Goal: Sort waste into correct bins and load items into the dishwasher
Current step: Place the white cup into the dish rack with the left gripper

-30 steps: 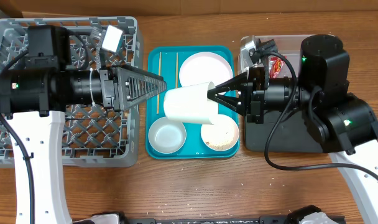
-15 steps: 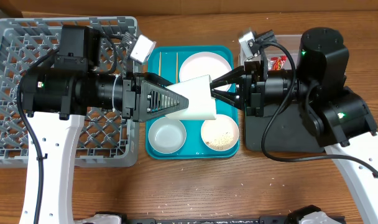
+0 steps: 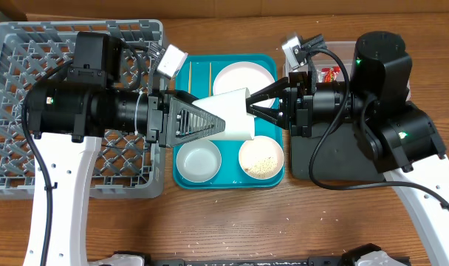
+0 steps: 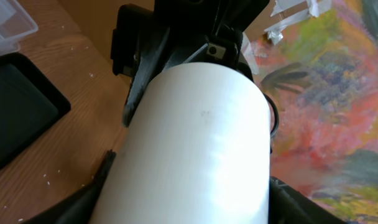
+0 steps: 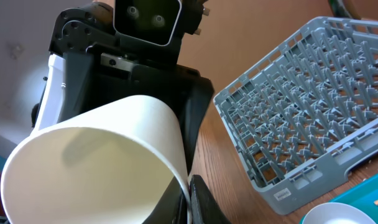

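small white cup (image 3: pixel 238 118) in the air above the teal tray (image 3: pixel 182 74), on its side, long axis left-right, mouth toward the right arm | a second ago the left arm was already close to the cup, now reaches it | left gripper (image 3: pixel 223 125) straddles the base end, clamped or not I cannot tell | right gripper (image 3: pixel 247 109) pinches the rim

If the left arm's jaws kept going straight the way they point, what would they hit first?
The white cup: it lies between the left jaws, though contact is unclear. Just beyond it the right jaws grip the cup's rim.
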Available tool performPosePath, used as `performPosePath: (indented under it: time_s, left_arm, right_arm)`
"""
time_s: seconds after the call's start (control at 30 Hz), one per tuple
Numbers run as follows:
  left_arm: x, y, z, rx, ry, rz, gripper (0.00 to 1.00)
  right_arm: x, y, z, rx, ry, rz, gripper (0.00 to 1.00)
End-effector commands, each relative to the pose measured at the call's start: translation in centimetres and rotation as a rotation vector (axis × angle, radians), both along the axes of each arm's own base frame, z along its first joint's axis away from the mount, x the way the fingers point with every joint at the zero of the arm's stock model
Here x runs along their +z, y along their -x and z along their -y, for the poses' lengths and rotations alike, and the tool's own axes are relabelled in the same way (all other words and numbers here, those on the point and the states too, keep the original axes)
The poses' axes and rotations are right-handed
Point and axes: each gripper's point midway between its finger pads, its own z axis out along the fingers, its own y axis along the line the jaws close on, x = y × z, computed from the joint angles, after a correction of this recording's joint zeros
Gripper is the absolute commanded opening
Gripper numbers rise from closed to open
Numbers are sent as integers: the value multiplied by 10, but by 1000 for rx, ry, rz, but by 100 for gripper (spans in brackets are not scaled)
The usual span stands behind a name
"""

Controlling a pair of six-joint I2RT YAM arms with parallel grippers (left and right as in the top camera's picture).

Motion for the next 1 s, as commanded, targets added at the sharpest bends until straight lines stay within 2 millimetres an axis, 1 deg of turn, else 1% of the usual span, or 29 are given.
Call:
performPosePath:
  time_s: [0.0, 0.07, 0.1, 0.17, 0.2, 0.27, 0.3, 0.33, 0.4, 0.43, 0.47, 0.53, 0.57, 0.63, 0.67, 0.7, 0.73, 0.77, 0.8, 0.83, 0.9, 0.93, 0.97]
  left_arm:
    - [-3, 1, 1, 11, -38, 28, 62]
    - [-17, -6, -1, 48, -116, 45, 66]
    - [-24, -10, -3, 69, -161, 50, 66]
    - [-36, -17, -6, 109, -235, 36, 67]
    - [-43, -23, -9, 143, -285, 18, 67]
    - [-58, -37, -18, 223, -385, -4, 66]
    - [-74, -51, -34, 325, -495, -41, 64]
    - [-87, -60, -51, 412, -580, -88, 64]
    - [-107, -68, -85, 551, -715, -179, 64]
    - [-121, -69, -116, 655, -822, -249, 64]
    - [-130, -67, -137, 727, -894, -306, 64]
    - [-144, -58, -178, 859, -1035, -416, 64]
    - [-152, -48, -212, 981, -1150, -504, 65]
    - [-156, -35, -250, 1134, -1265, -604, 71]
    - [-157, -32, -263, 1184, -1301, -623, 72]
    - [-158, -26, -283, 1268, -1353, -663, 75]
    - [-160, -23, -296, 1318, -1386, -688, 76]
    - [-162, -22, -300, 1331, -1397, -696, 76]
    - [-168, -22, -306, 1348, -1412, -710, 76]
    - [-180, -23, -309, 1343, -1412, -735, 75]
    - [-208, -25, -308, 1308, -1416, -775, 73]
    - [-227, -28, -303, 1277, -1395, -797, 72]
    - [-239, -31, -298, 1253, -1371, -806, 72]
  right_arm:
    - [7, 0, 0, 1, -8, 15, 4]
    - [5, 1, 0, 1, -3, 1, 12]
    - [4, 1, 0, 0, 0, -5, 18]
    - [3, 1, 0, 0, 3, -13, 19]
    - [2, 1, 0, 0, 3, -15, 21]
    - [-1, -2, 2, -30, 19, -29, 32]
    - [-11, -12, 6, -113, 64, -60, 43]
    - [-22, -19, 11, -181, 109, -79, 45]
    - [-50, -33, 29, -354, 239, -139, 49]
    - [-73, -39, 47, -473, 345, -190, 52]
    - [-84, -39, 56, -520, 398, -217, 53]
    - [-99, -36, 66, -560, 469, -264, 56]
    - [-109, -29, 70, -553, 511, -292, 57]
    - [-115, -22, 72, -533, 545, -298, 57]
    - [-118, -19, 73, -528, 558, -313, 57]
    - [-122, -15, 75, -523, 572, -332, 58]
    - [-124, -12, 76, -520, 583, -347, 58]
    - [-125, -11, 76, -519, 585, -350, 58]
    - [-126, -9, 77, -517, 592, -360, 58]
    - [-128, -7, 78, -514, 600, -372, 58]
    - [-130, -4, 79, -511, 609, -385, 58]
    - [-131, -3, 79, -509, 614, -391, 58]
    - [-131, -2, 79, -509, 615, -392, 58]
